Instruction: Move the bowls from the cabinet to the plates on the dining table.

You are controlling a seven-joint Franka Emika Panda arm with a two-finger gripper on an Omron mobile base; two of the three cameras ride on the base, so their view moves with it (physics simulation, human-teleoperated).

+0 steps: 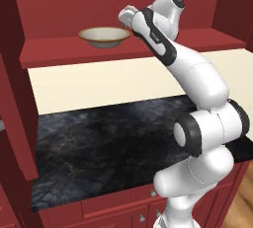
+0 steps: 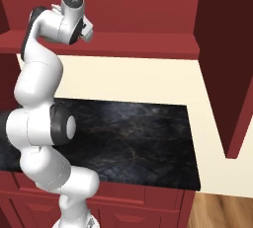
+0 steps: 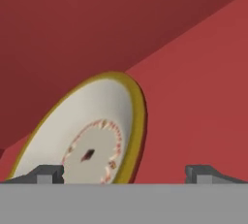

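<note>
**Hand view: open gripper at the cream bowl on the cabinet shelf**

Hand view showed the shallow bowl [image 3: 92, 136] close ahead, cream-white inside with a tan-gold rim and a ring of small reddish marks around its centre. It sat on the red shelf [image 3: 203, 82], with the darker red back wall of the cabinet [image 3: 72, 24] behind it; the picture was rolled, so the bowl appeared tipped. The gripper [image 3: 126, 173] had its fingers wide apart and nothing between them. One fingertip [image 3: 46, 173] overlapped the bowl's near edge in the picture, the other stood off to the side over bare shelf; whether either touched the bowl could not be told.

From the left base view, the same bowl [image 1: 104, 36] stood upright on the shelf [image 1: 59, 49], and the hand [image 1: 127, 17] reached in just beside its rim. Below lay a cream wall strip and a black marble counter [image 1: 99, 148] with faint gold veining, above red drawers [image 1: 113, 207] with small knobs.

From the right base view, the arm's upper links [image 2: 54, 24] stood in front of the shelf where the bowl sat, so the bowl was hidden. A red cabinet side panel [image 2: 232, 64] hung at the right, and wooden floor [image 2: 222, 212] showed at the lower right.
</note>
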